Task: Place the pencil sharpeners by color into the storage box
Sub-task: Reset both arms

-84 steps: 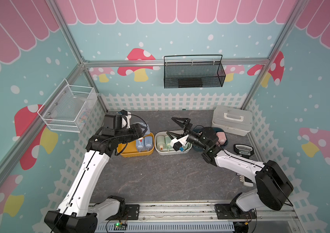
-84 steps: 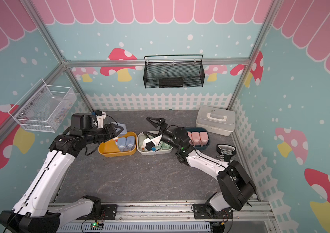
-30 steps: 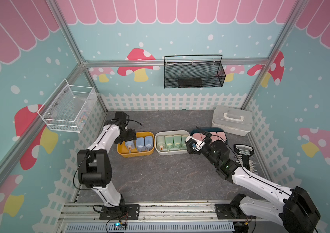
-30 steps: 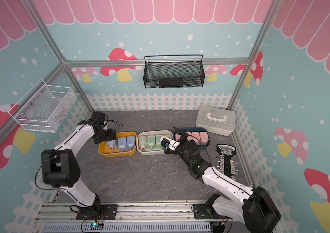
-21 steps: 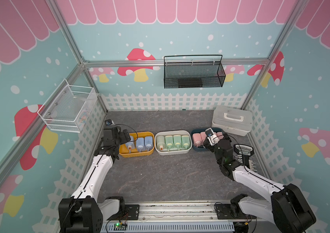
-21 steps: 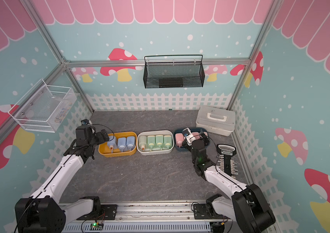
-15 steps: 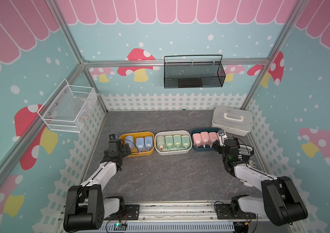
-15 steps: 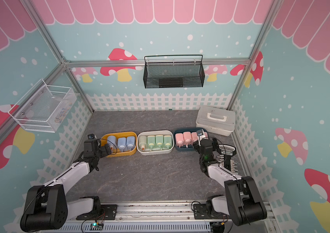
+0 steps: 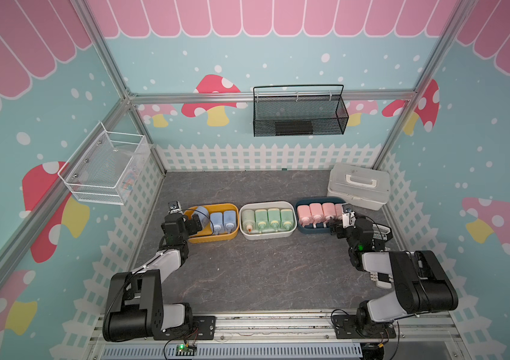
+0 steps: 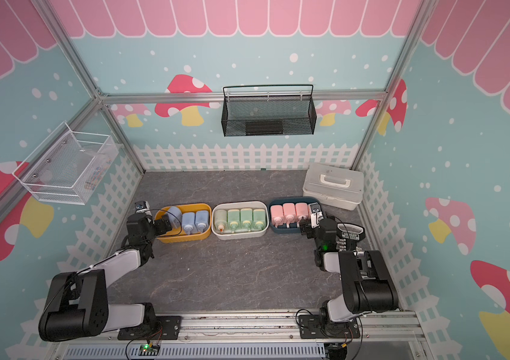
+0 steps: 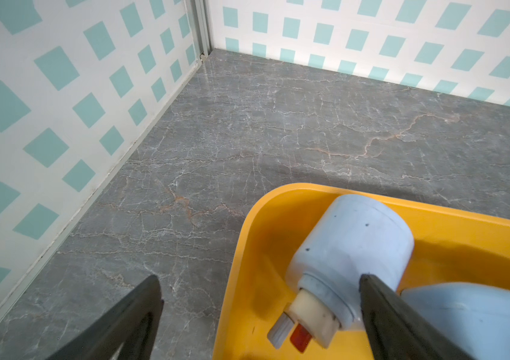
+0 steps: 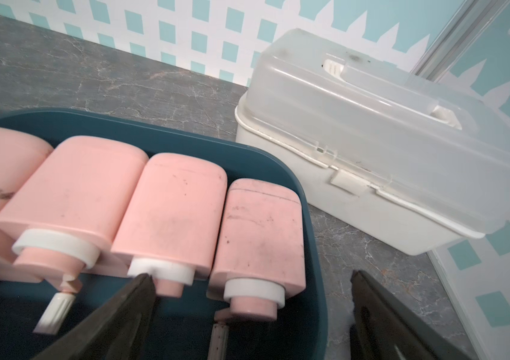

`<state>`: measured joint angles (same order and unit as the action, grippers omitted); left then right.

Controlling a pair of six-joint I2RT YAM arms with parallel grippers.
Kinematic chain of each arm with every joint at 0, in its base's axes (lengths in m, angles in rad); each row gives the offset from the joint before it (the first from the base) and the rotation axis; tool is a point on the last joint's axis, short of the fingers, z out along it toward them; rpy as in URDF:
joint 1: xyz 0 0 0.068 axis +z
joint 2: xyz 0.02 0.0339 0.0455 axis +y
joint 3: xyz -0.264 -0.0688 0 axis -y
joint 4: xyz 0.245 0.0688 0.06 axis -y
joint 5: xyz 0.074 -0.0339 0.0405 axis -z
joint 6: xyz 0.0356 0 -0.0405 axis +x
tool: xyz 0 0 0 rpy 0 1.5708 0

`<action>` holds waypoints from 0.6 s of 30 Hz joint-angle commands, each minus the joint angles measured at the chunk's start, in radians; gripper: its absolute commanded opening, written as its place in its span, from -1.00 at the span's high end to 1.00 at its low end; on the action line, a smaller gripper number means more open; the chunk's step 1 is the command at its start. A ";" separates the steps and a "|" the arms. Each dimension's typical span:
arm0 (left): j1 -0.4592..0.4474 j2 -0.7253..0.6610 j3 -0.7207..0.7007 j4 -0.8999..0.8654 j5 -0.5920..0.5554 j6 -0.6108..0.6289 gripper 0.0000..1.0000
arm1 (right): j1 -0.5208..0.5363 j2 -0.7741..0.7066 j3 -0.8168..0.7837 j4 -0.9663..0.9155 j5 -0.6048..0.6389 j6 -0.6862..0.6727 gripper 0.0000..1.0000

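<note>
Three trays in a row on the grey tabletop [image 9: 263, 274]: blue pencil sharpeners [image 9: 219, 220] fill the yellow tray [image 9: 213, 239], green sharpeners [image 9: 267, 218] the white tray [image 9: 266, 236], pink sharpeners [image 9: 316, 213] the dark blue tray [image 9: 311, 231]. Left hand [image 11: 258, 279] and right hand [image 12: 250, 276] gape open, empty.

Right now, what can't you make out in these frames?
Fourth pink sharpener: top views, mostly behind the right wrist camera.
Leftmost blue sharpener: top views, lower end behind the left claw.
White case: lid shut in every view showing it; contents hidden.
Black item: partly under the right arm, label too small.
Wall basket contents: blurred behind white mesh.
</note>
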<state>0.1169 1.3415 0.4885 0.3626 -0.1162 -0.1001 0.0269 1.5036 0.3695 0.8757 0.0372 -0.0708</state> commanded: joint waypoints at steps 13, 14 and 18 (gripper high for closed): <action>-0.069 0.066 0.005 0.187 0.096 0.036 -0.98 | 0.005 0.011 0.005 -0.007 0.012 0.019 -0.97; -0.083 0.076 0.013 0.183 0.088 0.042 -0.98 | 0.004 0.011 0.006 -0.007 0.012 0.019 -0.97; -0.107 0.092 0.035 0.161 0.068 0.063 -0.98 | 0.004 0.011 0.006 -0.008 0.012 0.019 -0.97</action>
<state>0.0162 1.4288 0.4965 0.4953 -0.0257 -0.0662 0.0269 1.5066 0.3687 0.8795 0.0410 -0.0620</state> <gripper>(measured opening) 0.988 0.986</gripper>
